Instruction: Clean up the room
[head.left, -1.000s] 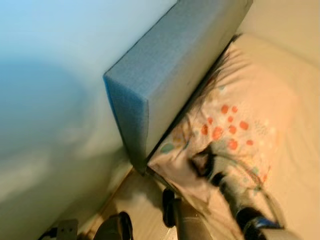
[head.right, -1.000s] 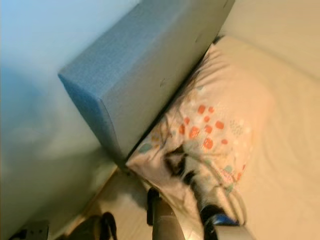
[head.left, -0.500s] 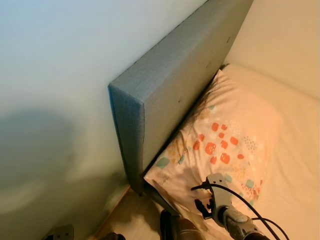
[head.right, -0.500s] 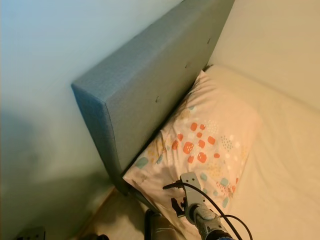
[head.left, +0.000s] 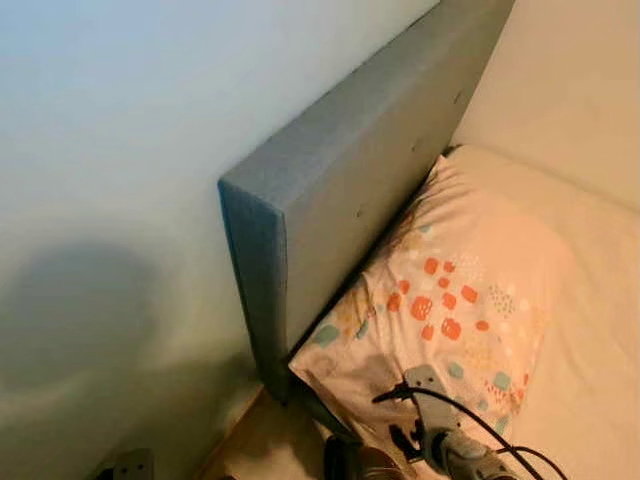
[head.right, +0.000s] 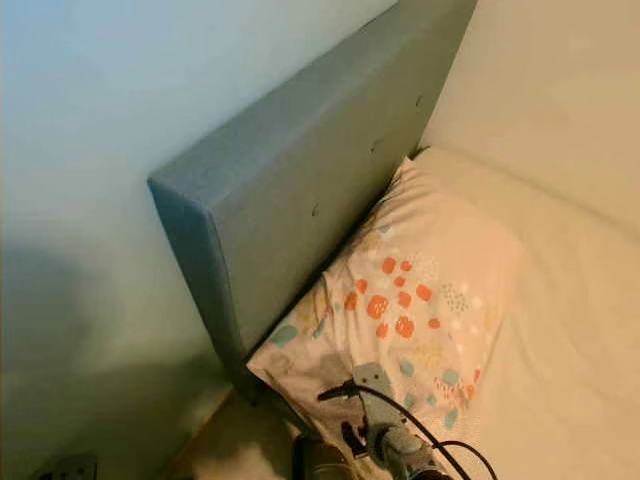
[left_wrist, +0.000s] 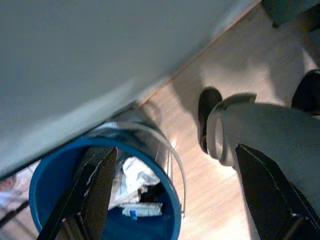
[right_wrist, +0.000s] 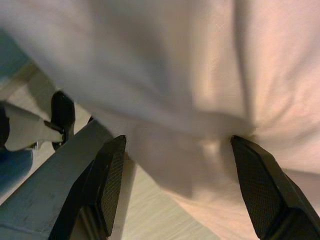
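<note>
Patterned pillow (head.left: 455, 300) lies on the bed against the grey headboard (head.left: 340, 190). Right gripper (right_wrist: 180, 175), jaws spread and empty, hovers at the pillow's near corner. Left gripper (left_wrist: 175, 195), jaws apart, hangs above a blue bucket (left_wrist: 45, 175). Closing carelessly could snag the sheet.

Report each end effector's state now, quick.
Left end effector: open, holding nothing, above the blue bucket.
Right end effector: open, holding nothing, at the pillow edge.

Grey-blue headboard (head.left: 340, 200); cream pillow (head.left: 455, 300) with orange and teal spots; blue bucket (left_wrist: 102, 200).
</note>
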